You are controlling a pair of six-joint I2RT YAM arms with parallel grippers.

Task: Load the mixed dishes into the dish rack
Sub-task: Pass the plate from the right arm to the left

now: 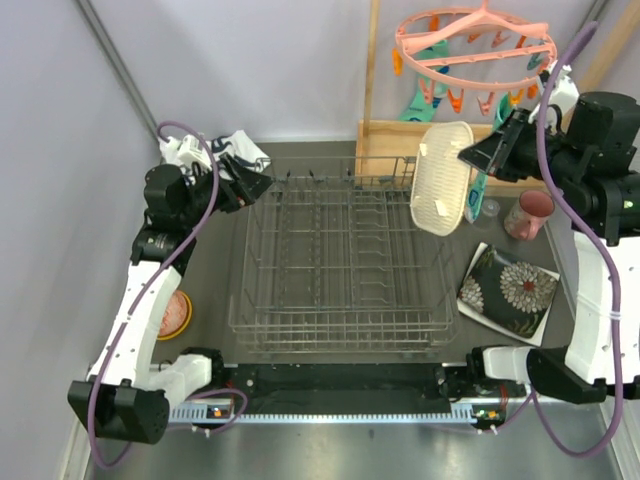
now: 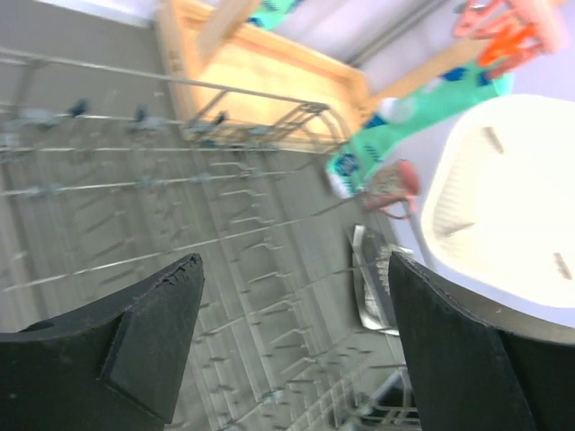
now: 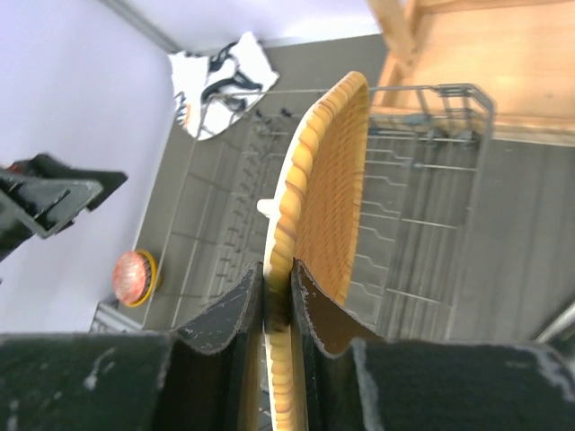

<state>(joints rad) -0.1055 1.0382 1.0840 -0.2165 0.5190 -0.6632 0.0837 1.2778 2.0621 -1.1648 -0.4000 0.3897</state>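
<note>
Nearest the camera, both arm bases sit bolted at the desk (image 1: 215, 300) edge. The left arm (image 1: 140, 300) climbs from its base along the left side, bends at a raised elbow and points its wrist to the right, level with the far left corner of the dish rack (image 1: 340, 330). Its jaws are spread wide with nothing between them (its wrist view looks across the rack's prong rows through the open gap).

The right arm (image 1: 600, 290) rises from its base up the right side, folds at the top and reaches leftward. Its jaws are pinching the rim of the yellow wooden rounded-square plate (image 3: 314, 224), which stands on edge in the air above the far right corner of the rack, its pale underside facing the top camera. It is clear of the prongs below.

The rack fills the middle of the desk. Left of it, partly behind the left arm, the orange bowl (image 1: 176, 313) rests on the desk. Right of the rack's near corner lies the black floral square plate (image 1: 508, 290). Farther back on that side stands the pink cup (image 1: 529, 214), with the small clear glass (image 1: 490, 208) just beside it.

At the far left corner a white cloth with black print (image 1: 235, 150) lies crumpled. Behind the rack is a light wooden tray (image 1: 385, 145), and above it hangs a pink round peg hanger (image 1: 475, 45) carrying teal socks (image 1: 425, 100).
</note>
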